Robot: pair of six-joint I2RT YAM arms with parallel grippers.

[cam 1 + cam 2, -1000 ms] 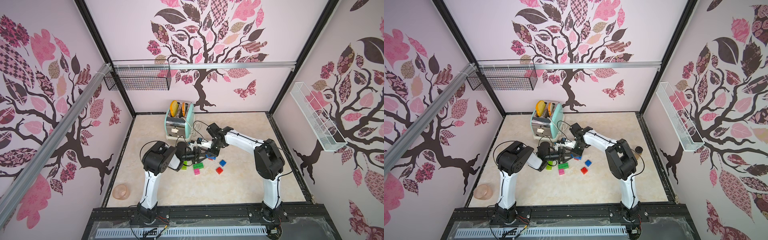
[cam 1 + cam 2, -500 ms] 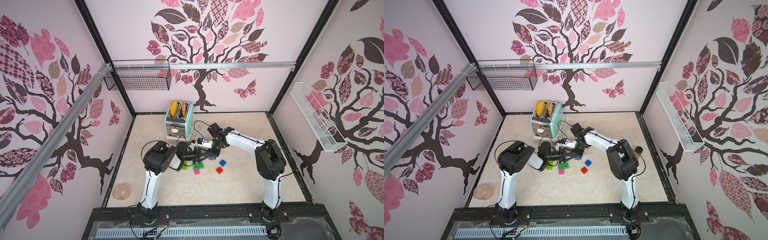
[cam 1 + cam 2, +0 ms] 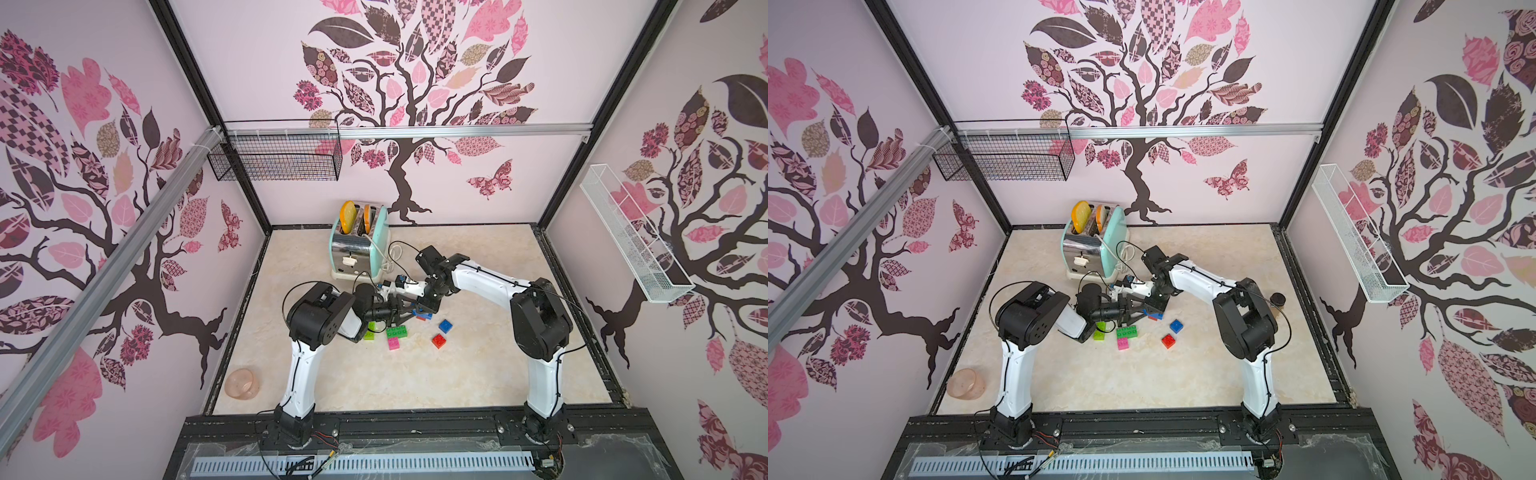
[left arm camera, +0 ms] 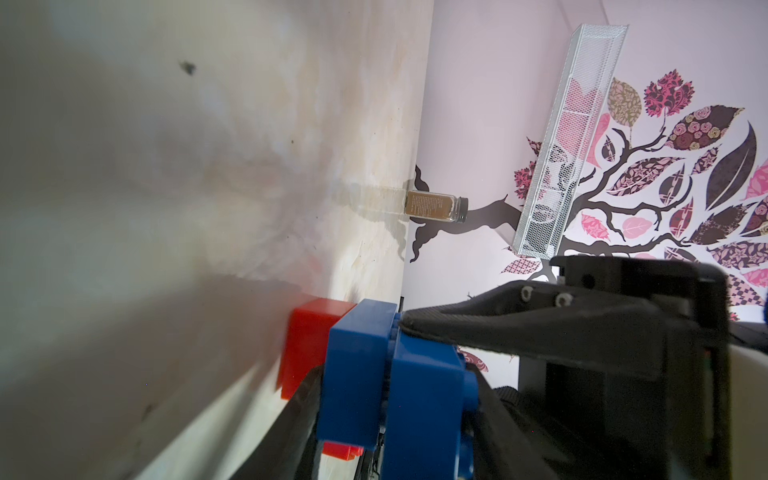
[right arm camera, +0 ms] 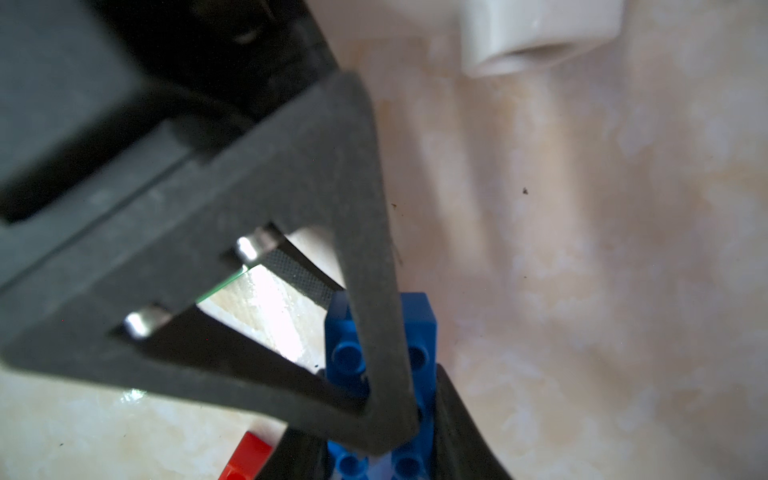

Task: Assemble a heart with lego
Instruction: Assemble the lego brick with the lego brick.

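Right now both arms meet low over the middle of the table (image 3: 478, 374), in front of the toaster (image 3: 359, 249). The left gripper (image 3: 414, 314) has a finger on either side of two stacked blue bricks (image 4: 361, 374) and grasps them; a red brick (image 4: 309, 336) is joined to their far end. The right gripper (image 3: 430, 306) pinches the same blue stack. Near them on the table lie a lime brick (image 3: 369, 336), a dark green brick (image 3: 397, 331) with a pink brick (image 3: 393, 343) just beside it, a small blue brick (image 3: 445, 326) and a loose red brick (image 3: 439, 340).
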